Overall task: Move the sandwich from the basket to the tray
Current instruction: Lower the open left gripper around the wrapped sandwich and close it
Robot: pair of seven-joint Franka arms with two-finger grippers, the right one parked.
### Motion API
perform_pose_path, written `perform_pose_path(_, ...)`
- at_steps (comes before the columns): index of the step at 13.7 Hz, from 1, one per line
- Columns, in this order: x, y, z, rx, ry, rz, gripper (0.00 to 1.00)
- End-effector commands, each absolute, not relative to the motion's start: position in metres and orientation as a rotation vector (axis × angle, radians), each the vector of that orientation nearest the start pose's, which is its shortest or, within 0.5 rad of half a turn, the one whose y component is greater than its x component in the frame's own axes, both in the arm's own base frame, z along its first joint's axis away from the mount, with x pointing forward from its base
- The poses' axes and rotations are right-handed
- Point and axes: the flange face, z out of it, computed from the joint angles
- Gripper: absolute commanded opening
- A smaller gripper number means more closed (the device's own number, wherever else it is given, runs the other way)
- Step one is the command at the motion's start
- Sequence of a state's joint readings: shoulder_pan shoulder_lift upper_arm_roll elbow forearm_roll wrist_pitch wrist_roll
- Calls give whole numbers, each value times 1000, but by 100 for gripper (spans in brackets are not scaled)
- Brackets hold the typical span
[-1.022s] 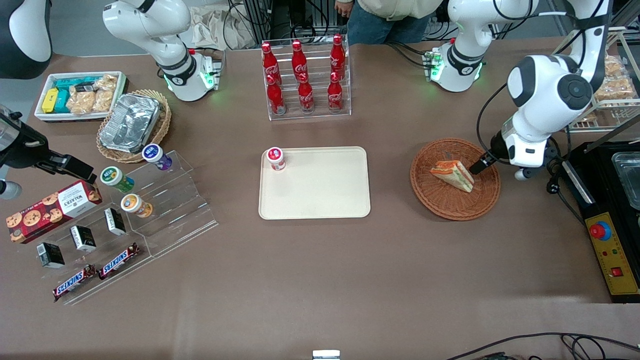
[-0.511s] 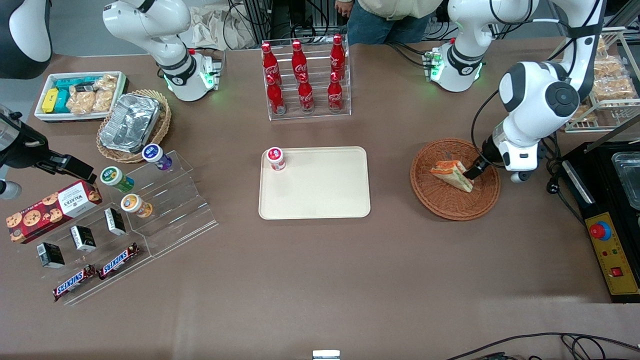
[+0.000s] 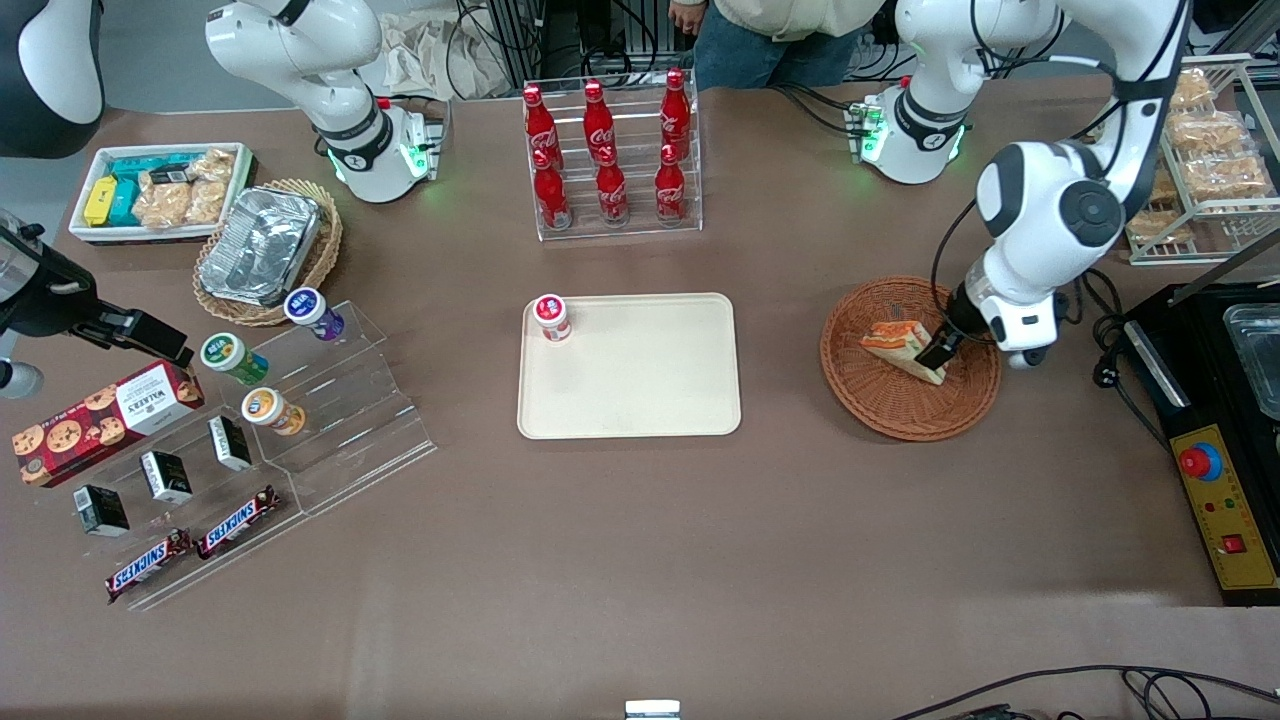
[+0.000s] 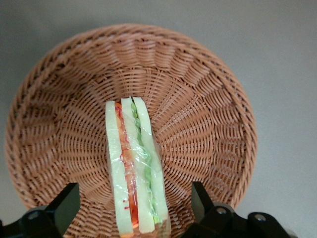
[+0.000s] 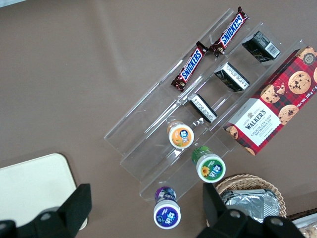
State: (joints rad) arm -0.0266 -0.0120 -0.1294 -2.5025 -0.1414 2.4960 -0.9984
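The sandwich [image 3: 888, 340], a wrapped wedge of white bread with orange-red and green layers, lies in the round reddish-brown wicker basket [image 3: 900, 415]. My left arm's gripper [image 3: 940, 350] is low over the basket at the sandwich's wide end. In the left wrist view the gripper [image 4: 133, 204] is open, with one black finger [image 4: 63, 206] on each side of the sandwich [image 4: 133, 158] and a gap to both. The basket [image 4: 208, 109] fills that view. The cream tray [image 3: 640, 385] lies flat at the table's middle, toward the parked arm from the basket.
A small red-capped cup [image 3: 550, 317] stands in one tray corner. A rack of red bottles [image 3: 610, 150] stands farther from the camera. A control box [image 3: 1225, 500] and a wire rack of bagged snacks [image 3: 1210, 160] lie at the working arm's end.
My gripper has come down over the basket so that its fingers straddle the sandwich's wide end. The sandwich has not moved.
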Motion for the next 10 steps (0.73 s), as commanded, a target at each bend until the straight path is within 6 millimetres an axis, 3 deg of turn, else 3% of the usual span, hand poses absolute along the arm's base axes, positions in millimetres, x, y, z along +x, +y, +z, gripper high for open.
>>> perform_pose_path(1,456,-78,281,-2843,-1512,69,100)
perform_pose_path(5,457,-84,273,-2834,-1544,71,100)
perform_pose_path(8,446,-84,258,-2813,-1565,74,99)
perform_pose_path(9,445,-84,256,-2811,-1564,80,96)
perform_pose_path(10,445,-84,255,-2808,-1566,82,83)
